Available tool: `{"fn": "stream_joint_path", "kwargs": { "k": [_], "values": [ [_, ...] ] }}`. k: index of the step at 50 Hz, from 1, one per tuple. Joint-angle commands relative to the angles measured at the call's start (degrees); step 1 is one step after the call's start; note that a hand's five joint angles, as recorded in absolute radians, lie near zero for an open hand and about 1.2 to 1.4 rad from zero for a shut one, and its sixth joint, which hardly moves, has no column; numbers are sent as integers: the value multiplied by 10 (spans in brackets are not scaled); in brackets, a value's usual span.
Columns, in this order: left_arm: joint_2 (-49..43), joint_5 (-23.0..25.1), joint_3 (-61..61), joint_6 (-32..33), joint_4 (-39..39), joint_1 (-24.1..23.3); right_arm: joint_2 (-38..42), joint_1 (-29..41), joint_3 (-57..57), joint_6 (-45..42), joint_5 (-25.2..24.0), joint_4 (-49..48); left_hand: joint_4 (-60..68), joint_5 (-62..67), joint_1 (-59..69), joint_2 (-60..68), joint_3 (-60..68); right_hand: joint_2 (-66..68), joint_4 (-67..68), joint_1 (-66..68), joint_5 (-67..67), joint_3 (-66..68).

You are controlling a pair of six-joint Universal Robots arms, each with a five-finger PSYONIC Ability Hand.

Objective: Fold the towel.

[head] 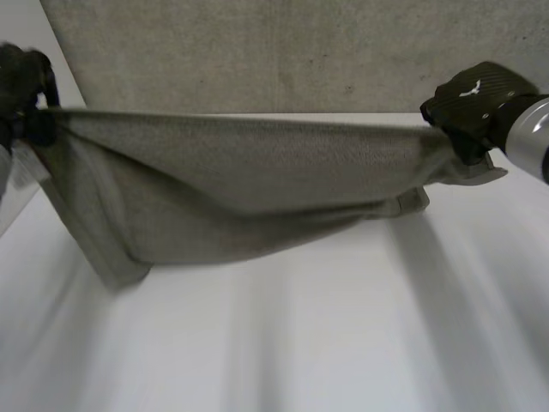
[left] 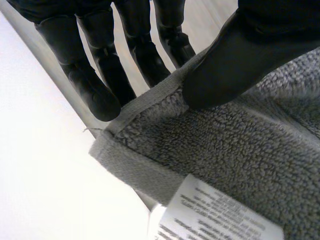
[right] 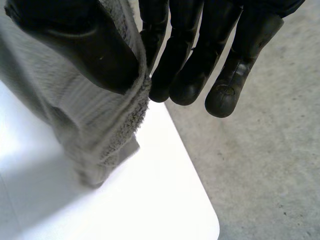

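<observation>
Head view: I've got the grey terry-cloth towel (head: 257,189) hung up between both hands, top edge pulled nearly straight from left to right. The left hand (head: 21,86) is on the far-left top corner and the right hand (head: 472,107) on the far-right one. The cloth sags in the middle and its lower left corner droops toward the white table (head: 300,343); I can't tell if it touches. The grey concrete floor (head: 257,51) lies beyond the far edge.

Left wrist view: the thumb presses down on the hem right at the corner, with the fingers (left: 90,85) behind the cloth, so this hand is pinching the towel. A white printed care label (left: 215,215) sits just beside the grip.

Right wrist view: the same here, with the thumb clamping the bunched towel edge against the fingers (right: 185,75) while the rest hangs down to the table.

I take the step to be lift-and-spread, with the fold itself not yet made. My guess for the next move is to lower both hands together, drag the bottom edge flat, then lay the held edge over it, keeping both pinches tight and level.
</observation>
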Motion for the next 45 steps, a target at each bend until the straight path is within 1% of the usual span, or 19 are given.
{"fn": "stream_joint_path", "kwargs": {
  "k": [1,4,6,7,9,10,11,12,13,14,15,17,21,25,31,36,38,41,45],
  "values": [
    [-144,-3,123,47,-39,-18,118,5,-110,-34,18,-25,-69,-150,-17,-71,-88,36,33,42,27,33],
    [-208,-10,219,81,-42,-39,146,5,-153,-36,24,-46,-69,-150,-17,-71,-88,36,33,42,27,33],
    [-229,-11,268,96,-38,-48,194,5,-248,-29,56,-128,-69,-150,-17,-71,-88,36,33,42,27,33],
    [-243,-11,317,100,-32,-54,194,5,-249,-29,56,-128,-69,-150,-17,-71,-88,36,33,42,27,33],
    [-249,-16,363,93,-17,-55,210,7,-300,-21,100,-277,-69,-150,-17,-71,-88,36,33,42,27,33],
    [-251,-20,401,76,16,-61,210,7,-300,-21,100,-278,-69,-150,-17,-71,-88,36,33,42,27,33],
    [-251,-20,401,76,16,-62,206,6,-294,-15,114,-362,-69,-150,-17,-71,-88,36,33,42,27,33],
    [-250,-22,427,48,61,-64,206,6,-294,-15,114,-363,-69,-150,-17,-71,-88,36,33,42,27,33],
    [-247,-24,446,19,100,-62,200,4,-284,-7,119,-431,-69,-150,-17,-71,-88,36,33,42,27,33],
    [-247,-24,446,19,101,-62,187,4,-272,-3,117,-472,-69,-150,-17,-71,-88,36,33,42,27,33],
    [-246,-22,465,-13,135,-59,187,4,-271,-3,117,-473,-69,-150,-17,-71,-88,36,33,42,27,33],
    [-247,-20,480,-35,144,-59,161,3,-266,7,100,-461,-69,-150,-17,-71,-88,36,33,42,27,33],
    [-269,-17,499,-42,96,-62,165,0,-263,8,74,-399,-69,-150,-17,-71,-88,36,33,42,27,33],
    [-289,-16,486,-43,58,-66,168,-4,-242,9,45,-286,-69,-150,-17,-71,-88,36,33,42,27,33],
    [-289,11,354,-42,45,-68,167,-3,-158,9,15,-205,-69,-150,-17,-71,-88,36,33,42,27,33],
    [-283,53,232,-39,82,-64,159,-4,-55,6,-6,-194,-69,-150,-17,-71,-88,36,33,42,27,33],
    [-276,64,152,-21,119,-62,154,-5,-23,9,-9,-195,-69,-150,-17,-71,-88,36,33,42,27,33],
    [-270,66,113,-5,137,-61,143,-6,35,8,-16,-196,-69,-150,-17,-71,-88,36,33,42,27,33],
    [-241,68,16,61,177,-52,110,-7,108,3,-19,-199,-69,-150,-17,-71,-88,36,33,42,27,33]
  ]
}}
